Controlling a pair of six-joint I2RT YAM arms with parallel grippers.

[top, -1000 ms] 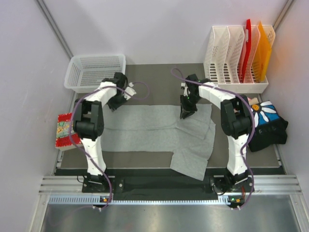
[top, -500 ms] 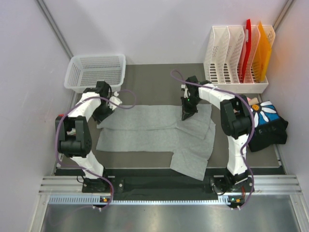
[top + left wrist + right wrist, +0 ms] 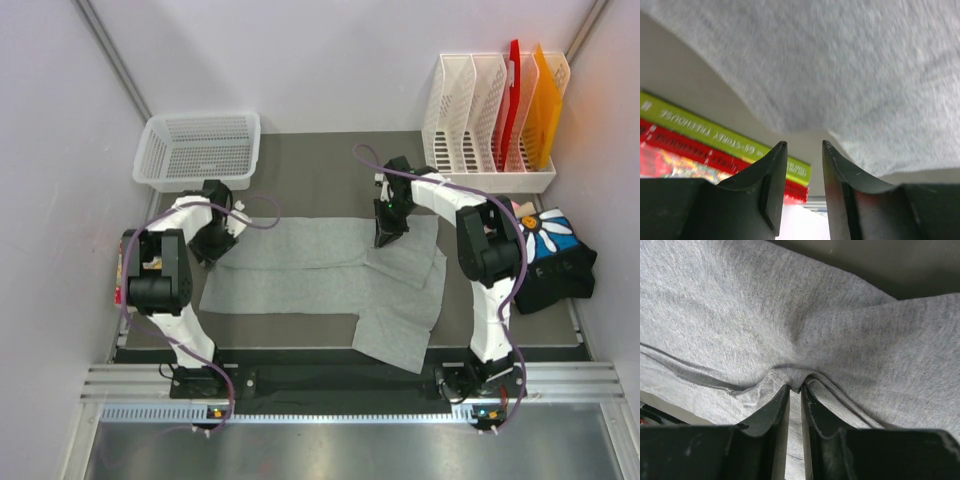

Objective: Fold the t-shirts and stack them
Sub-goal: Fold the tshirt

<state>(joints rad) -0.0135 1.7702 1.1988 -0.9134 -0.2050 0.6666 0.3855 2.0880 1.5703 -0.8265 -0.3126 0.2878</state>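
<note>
Even bright light, blurry left-wrist view.

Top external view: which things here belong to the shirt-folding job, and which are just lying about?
Job in hand:
- grey t-shirt, spread on the table
- right claw, pinching a fold of it
- heap of other shirts, right edge

Lying about:
- white basket
- file rack holding folders
- books, left edge

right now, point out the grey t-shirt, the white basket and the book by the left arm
grey t-shirt (image 3: 300, 268), top external view, middle of its body
white basket (image 3: 197, 150), top external view, bare mesh floor
book (image 3: 710, 132), left wrist view, green spine
</note>
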